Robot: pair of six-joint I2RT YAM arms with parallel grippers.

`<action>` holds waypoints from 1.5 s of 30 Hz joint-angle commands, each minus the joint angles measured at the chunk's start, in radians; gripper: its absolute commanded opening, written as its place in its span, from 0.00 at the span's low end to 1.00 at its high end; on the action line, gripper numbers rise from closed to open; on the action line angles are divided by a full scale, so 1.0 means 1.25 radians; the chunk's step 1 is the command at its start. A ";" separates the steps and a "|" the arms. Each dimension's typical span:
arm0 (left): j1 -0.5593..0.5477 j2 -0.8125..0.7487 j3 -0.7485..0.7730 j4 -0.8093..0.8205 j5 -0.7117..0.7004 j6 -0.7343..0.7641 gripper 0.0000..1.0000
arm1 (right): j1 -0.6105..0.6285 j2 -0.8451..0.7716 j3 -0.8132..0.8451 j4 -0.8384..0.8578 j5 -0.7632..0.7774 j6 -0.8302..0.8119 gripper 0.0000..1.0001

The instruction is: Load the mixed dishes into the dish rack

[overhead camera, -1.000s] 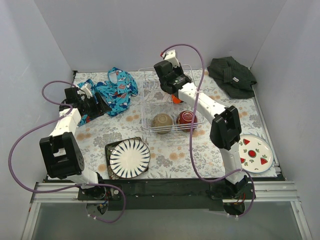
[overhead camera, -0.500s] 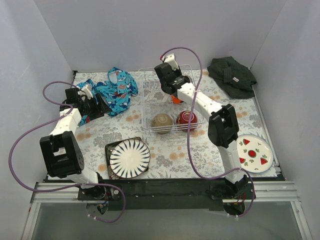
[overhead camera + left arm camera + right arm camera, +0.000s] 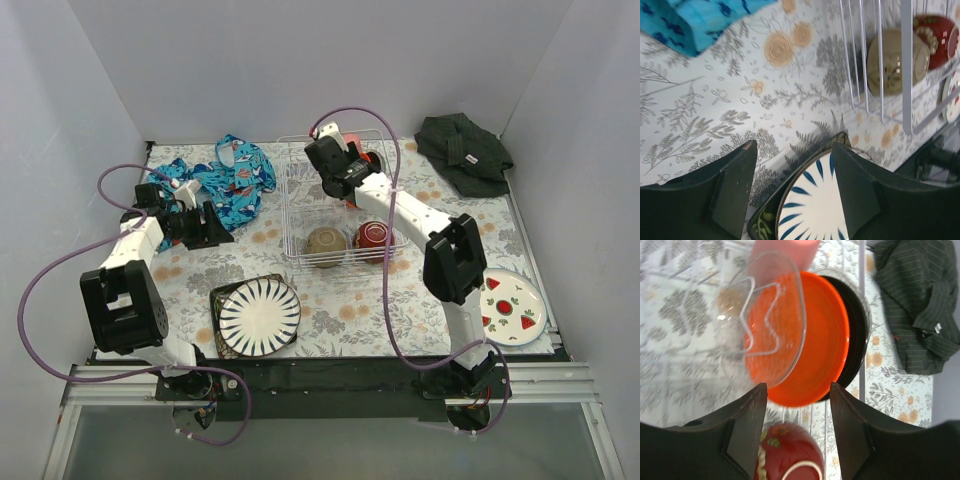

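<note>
Your left arm has swung away from the blue patterned cloth (image 3: pixel 225 180). Its left tool (image 3: pixel 792 147) now hangs over the floral tabletop (image 3: pixel 350 310), released and empty, aimed at the round white plate with black radiating stripes (image 3: pixel 259 316). That plate rests on the dark square plate (image 3: pixel 218 300) near the front edge.

Your right tool (image 3: pixel 798 387), deep in the white wire dish rack (image 3: pixel 287 215), has let go; its jaws stand apart with nothing between them. Just ahead of it the orange plate (image 3: pixel 815 350) leans against the black dish (image 3: pixel 857 335) at the rack's far end. Something clear and blurred sits in front of them, and you cannot tell what it is. The cream bowl (image 3: pixel 324 243) and dark red bowl (image 3: pixel 373 236) lie at the rack's near end. The watermelon-print white plate (image 3: pixel 510 305) waits at the front right, well apart from the rack.

Expect the striped plate to be stiff, smooth and probably slippery, with little to pinch while it lies flat. Take it by the rim, one finger slipped under the lip where it overhangs the square plate. Lift gently, since the lower plate may drag along.
</note>
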 commanded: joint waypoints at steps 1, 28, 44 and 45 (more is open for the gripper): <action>-0.003 0.039 0.015 -0.171 0.106 0.215 0.59 | 0.021 -0.151 -0.058 -0.011 -0.208 0.001 0.62; -0.073 -0.009 -0.144 -0.333 -0.075 0.507 0.41 | 0.020 -0.428 -0.413 -0.005 -0.594 -0.037 0.61; -0.100 -0.095 -0.070 -0.372 -0.124 0.465 0.42 | 0.021 -0.540 -0.535 0.004 -0.608 -0.074 0.61; -0.099 -0.097 -0.075 -0.364 -0.141 0.457 0.43 | 0.021 -0.542 -0.537 0.004 -0.609 -0.075 0.61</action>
